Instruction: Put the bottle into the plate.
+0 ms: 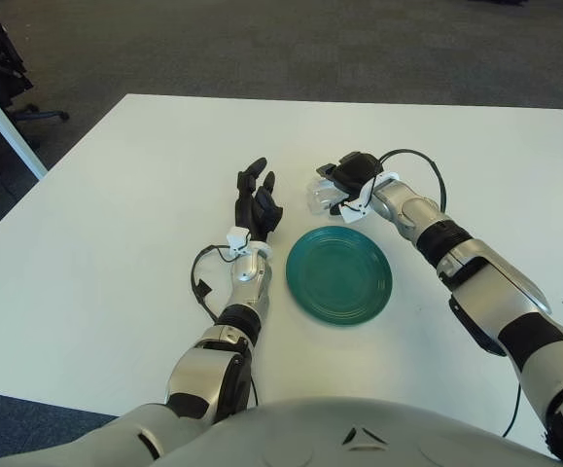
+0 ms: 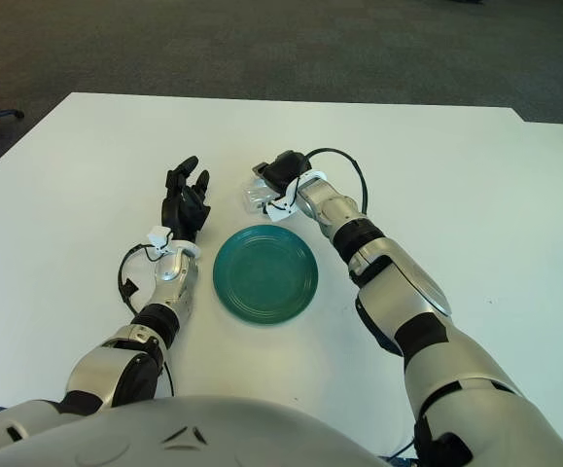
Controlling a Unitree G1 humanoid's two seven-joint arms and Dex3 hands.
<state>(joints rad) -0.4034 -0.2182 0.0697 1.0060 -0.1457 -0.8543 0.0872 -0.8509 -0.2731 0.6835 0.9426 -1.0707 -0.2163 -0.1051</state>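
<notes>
White table (image 1: 116,195) on dark carpet. Clear bottle (image 1: 316,196), mostly hidden under open fingers of right hand (image 1: 351,179), lies beyond far rim of green plate (image 1: 338,274), mid-table. Left hand (image 1: 258,202), fingers extended, holds nothing, beside plate's left edge.

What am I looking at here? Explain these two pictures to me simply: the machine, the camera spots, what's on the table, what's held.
This is a humanoid robot looking down at its own arms. Both pictures come from a pair of cameras in its head, set slightly apart, so they show the same scene twice.

In front of it is a white table. On the table lies a green plate, with nothing in it.

The right hand is just beyond the plate, with its fingers still open around a small clear bottle. The bottle is not yet over the plate.

The left hand shows to the left of the plate, fingers relaxed, holding nothing.
</notes>
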